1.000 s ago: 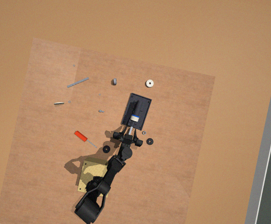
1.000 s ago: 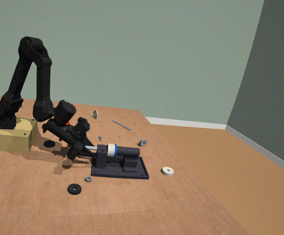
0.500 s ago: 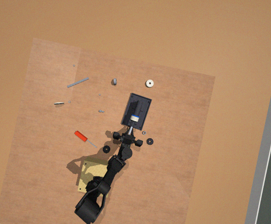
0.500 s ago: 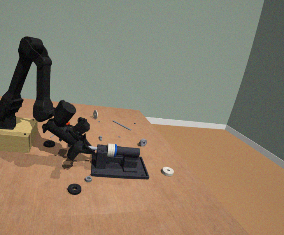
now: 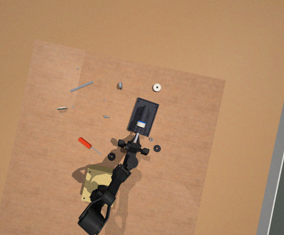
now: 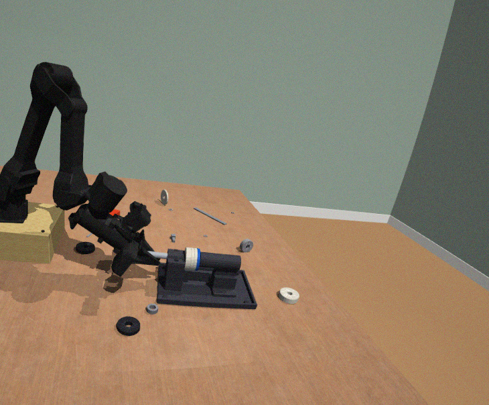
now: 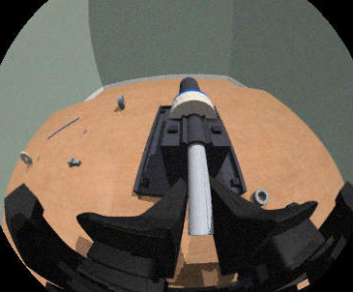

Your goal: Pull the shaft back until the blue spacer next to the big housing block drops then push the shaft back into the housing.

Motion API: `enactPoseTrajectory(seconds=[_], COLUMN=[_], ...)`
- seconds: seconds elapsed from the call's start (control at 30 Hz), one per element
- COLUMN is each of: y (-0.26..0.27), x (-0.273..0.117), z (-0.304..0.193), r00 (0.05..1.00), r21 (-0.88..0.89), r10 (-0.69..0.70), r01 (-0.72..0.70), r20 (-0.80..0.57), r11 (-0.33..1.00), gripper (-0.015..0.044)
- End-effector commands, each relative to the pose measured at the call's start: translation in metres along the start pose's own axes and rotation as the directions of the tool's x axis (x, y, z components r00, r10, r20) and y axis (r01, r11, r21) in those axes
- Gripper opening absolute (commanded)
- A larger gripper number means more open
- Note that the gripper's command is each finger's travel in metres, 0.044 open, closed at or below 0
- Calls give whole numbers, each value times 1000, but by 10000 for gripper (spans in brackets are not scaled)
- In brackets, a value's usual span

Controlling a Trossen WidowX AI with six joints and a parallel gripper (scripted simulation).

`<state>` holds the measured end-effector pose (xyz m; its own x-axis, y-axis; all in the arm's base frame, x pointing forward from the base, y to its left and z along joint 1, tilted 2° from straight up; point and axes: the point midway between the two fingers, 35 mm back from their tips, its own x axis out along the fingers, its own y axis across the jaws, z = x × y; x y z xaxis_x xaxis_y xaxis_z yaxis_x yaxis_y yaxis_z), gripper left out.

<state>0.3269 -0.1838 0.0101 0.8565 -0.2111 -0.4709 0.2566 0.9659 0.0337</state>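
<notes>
A dark fixture base (image 5: 154, 114) (image 6: 236, 300) carries a small support block (image 6: 174, 272) (image 7: 194, 133) and the big housing block (image 5: 145, 112) (image 6: 220, 261). A grey shaft (image 5: 136, 137) (image 6: 159, 254) (image 7: 199, 177) runs through the support into the housing. On it sit white spacers (image 5: 141, 125) (image 6: 190, 259) (image 7: 191, 105), and a blue spacer (image 5: 142, 122) (image 6: 198, 259) sits right against the housing. My gripper (image 5: 136, 142) (image 6: 148, 254) (image 7: 194, 178) is shut on the shaft's free end, level with it, just in front of the support block.
A grey nut (image 5: 151, 139) (image 6: 151, 307) (image 7: 261, 192) and two black rings (image 5: 156, 148) (image 5: 111, 156) (image 6: 128, 325) lie near the gripper. A red screwdriver (image 5: 84, 142), a grey rod (image 5: 81, 86), a grey bushing (image 5: 120, 85) and a white ring (image 5: 156, 86) (image 6: 289, 295) lie around.
</notes>
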Motion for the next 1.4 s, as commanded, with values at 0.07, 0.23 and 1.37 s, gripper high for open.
enactPoseTrajectory(seconds=[0.07,0.23,1.37], y=[1,1,1], x=[-5,-3,-6], z=[-3,-2,-4], r00=[1000,1000,1000], r21=[-2,-2,-2], r10=[1,1,1], r01=[-1,-1,-1], r20=[-1,-1,-1], r11=[1000,1000,1000], gripper=[0,0,0])
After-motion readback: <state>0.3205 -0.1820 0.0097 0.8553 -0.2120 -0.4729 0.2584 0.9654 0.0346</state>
